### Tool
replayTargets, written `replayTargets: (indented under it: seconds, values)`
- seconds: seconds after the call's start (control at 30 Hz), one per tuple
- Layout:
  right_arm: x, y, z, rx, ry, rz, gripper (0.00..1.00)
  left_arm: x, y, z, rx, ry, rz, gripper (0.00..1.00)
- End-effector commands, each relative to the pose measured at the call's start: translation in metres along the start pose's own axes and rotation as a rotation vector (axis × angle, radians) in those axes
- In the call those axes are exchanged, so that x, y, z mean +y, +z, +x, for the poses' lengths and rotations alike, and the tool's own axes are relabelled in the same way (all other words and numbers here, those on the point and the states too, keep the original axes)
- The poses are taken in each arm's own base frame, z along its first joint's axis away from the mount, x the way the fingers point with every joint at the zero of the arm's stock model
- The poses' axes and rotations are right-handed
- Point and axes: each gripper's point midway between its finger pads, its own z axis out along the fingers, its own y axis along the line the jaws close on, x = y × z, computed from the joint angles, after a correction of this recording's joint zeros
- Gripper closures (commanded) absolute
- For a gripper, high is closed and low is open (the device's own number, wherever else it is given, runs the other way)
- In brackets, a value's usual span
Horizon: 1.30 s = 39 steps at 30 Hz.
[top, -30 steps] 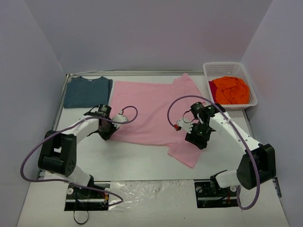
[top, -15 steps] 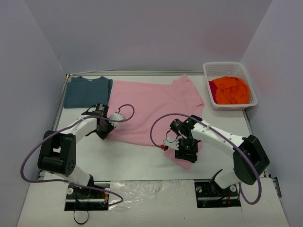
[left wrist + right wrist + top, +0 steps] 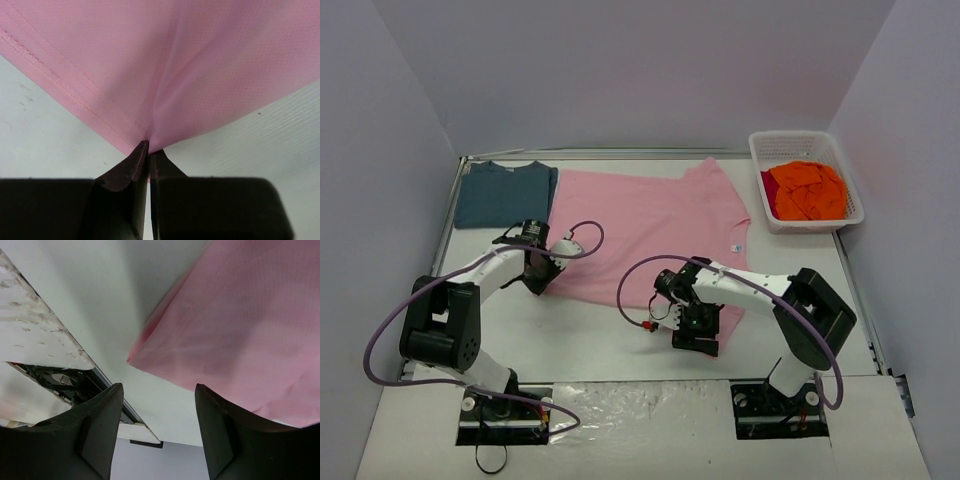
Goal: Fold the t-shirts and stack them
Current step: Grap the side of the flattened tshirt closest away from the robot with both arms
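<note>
Corners of the light pink t-shirt (image 3: 650,225), laid mid-frame with its long side left to right, are shared: the lower left is pinched by the left gripper (image 3: 540,281), the lower right is neared by the spread-open right gripper (image 3: 695,336).

pink tee (image 3: 640,230) flat, teal (image 3: 503,193) folded, orange (image 3: 807,190) bunched

Top view, lower centre: right gripper (image 3: 696,338) fingertips hidden under its own wrist, which also covers the pink shirt (image 3: 640,220) corner there. Left wrist view: shirt cut off by top edge. Upper right, basket (image 3: 800,140): red-purple scrap (image 3: 767,186) beside orange shirt (image 3: 807,190), too small to tell.
</note>
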Motion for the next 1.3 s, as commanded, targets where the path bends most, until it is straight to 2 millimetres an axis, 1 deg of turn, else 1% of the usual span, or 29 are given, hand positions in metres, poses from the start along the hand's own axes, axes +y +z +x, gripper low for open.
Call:
replayTargets:
  seconds: [0.0,0.2,0.27,0.4,0.67,0.7,0.8,0.83,0.9,1.0,1.07,1.1,1.2,1.27]
  values:
    - [0.005,0.002,0.004,0.070,0.036,-0.010,0.44,0.002,-0.008,-0.001,-0.015,-0.002,-0.026,0.98]
    - [0.009,0.006,0.005,0.117,0.023,-0.001,0.45,0.001,-0.009,-0.004,-0.030,0.003,-0.025,0.98]
    - [0.012,0.006,0.002,0.117,0.006,-0.010,0.45,0.000,-0.008,-0.005,-0.031,0.005,-0.021,0.98]
    - [0.016,0.018,0.004,0.172,-0.016,-0.033,0.46,0.000,-0.008,-0.005,-0.032,0.008,-0.019,0.98]
    - [0.008,0.030,-0.008,0.197,-0.012,-0.012,0.46,-0.002,-0.010,-0.007,-0.041,0.011,-0.016,0.98]
    - [0.004,0.033,-0.009,0.205,-0.003,0.006,0.46,-0.002,-0.010,-0.006,-0.042,0.011,-0.018,0.98]
    - [0.000,0.039,-0.014,0.205,0.002,0.034,0.48,-0.003,-0.010,-0.007,-0.046,0.013,-0.015,0.98]
    - [-0.002,0.040,-0.016,0.204,0.012,0.045,0.51,-0.004,-0.011,-0.007,-0.050,0.015,-0.014,0.98]
    - [-0.004,0.043,-0.022,0.192,0.011,0.068,0.53,-0.004,-0.011,-0.008,-0.051,0.012,-0.013,0.98]
    - [-0.007,0.046,-0.027,0.193,0.015,0.098,0.63,-0.004,-0.011,-0.008,-0.052,0.013,-0.012,0.98]
    - [-0.008,0.048,-0.026,0.203,0.019,0.106,0.70,-0.005,-0.011,-0.008,-0.054,0.015,-0.011,0.98]
    - [-0.008,0.047,-0.026,0.202,0.017,0.107,0.81,-0.005,-0.012,-0.008,-0.055,0.015,-0.011,0.98]
    - [-0.010,0.045,-0.029,0.192,0.021,0.116,0.99,-0.005,-0.013,-0.009,-0.059,0.016,-0.011,0.98]
    - [-0.011,0.040,-0.033,0.171,0.026,0.127,1.00,-0.005,-0.013,-0.009,-0.062,0.017,-0.010,0.98]
